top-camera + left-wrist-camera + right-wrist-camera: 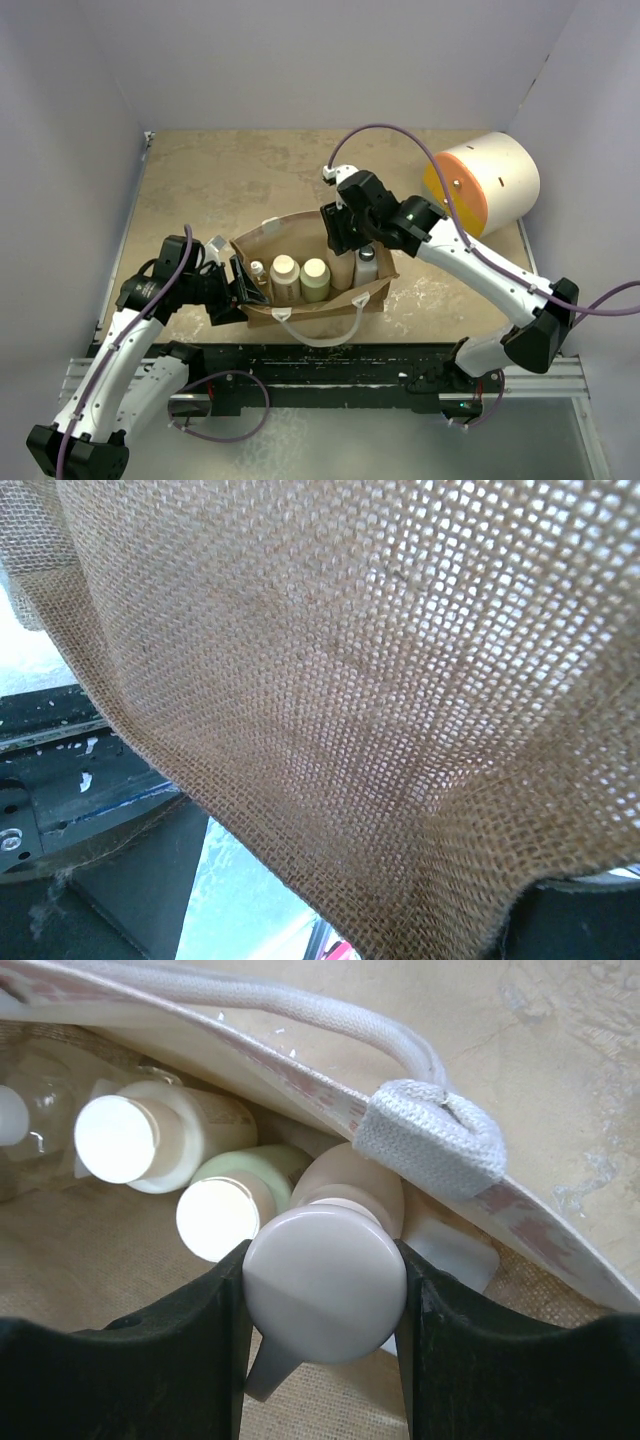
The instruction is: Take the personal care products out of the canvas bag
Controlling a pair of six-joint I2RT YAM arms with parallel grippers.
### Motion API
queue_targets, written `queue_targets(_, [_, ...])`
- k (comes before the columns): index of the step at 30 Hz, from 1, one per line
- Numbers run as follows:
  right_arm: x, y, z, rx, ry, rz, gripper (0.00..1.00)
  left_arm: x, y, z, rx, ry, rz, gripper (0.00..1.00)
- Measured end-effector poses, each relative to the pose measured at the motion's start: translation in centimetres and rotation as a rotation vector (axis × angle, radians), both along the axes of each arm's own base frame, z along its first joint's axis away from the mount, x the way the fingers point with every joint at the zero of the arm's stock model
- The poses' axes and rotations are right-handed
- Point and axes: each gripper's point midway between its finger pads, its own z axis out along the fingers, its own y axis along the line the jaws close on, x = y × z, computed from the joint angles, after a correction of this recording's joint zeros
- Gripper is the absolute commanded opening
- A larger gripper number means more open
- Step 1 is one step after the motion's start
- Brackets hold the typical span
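Note:
The canvas bag (262, 240) stands open in the middle of the table. In it stand a small amber white-capped bottle (258, 270), a cream wide-capped bottle (285, 272), an olive-green cream-capped bottle (315, 275) and a white bottle (366, 264). My right gripper (345, 235) reaches into the bag's right back part. In the right wrist view it (325, 1290) is shut on the round head of the beige pump bottle (325, 1280), beside the cream bottle (130, 1138) and the green bottle (225, 1215). My left gripper (243, 287) is at the bag's left wall, jaws apart. The weave (350, 680) fills its view.
A large white cylinder with an orange end (485, 185) lies at the back right. White walls close the table at the back and sides. The bag's white rope handle (320, 335) hangs over its near side. A white tab (430, 1138) sits on the rim by my right fingers.

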Motion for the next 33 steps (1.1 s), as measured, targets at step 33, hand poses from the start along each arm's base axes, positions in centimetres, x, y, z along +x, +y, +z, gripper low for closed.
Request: queue_targets(33, [-0.1,-1.8,17.7,0.239,-0.194,-0.123,0.00,1.4,-0.3,-0.1,0.018,0.037,-0.004,0.80])
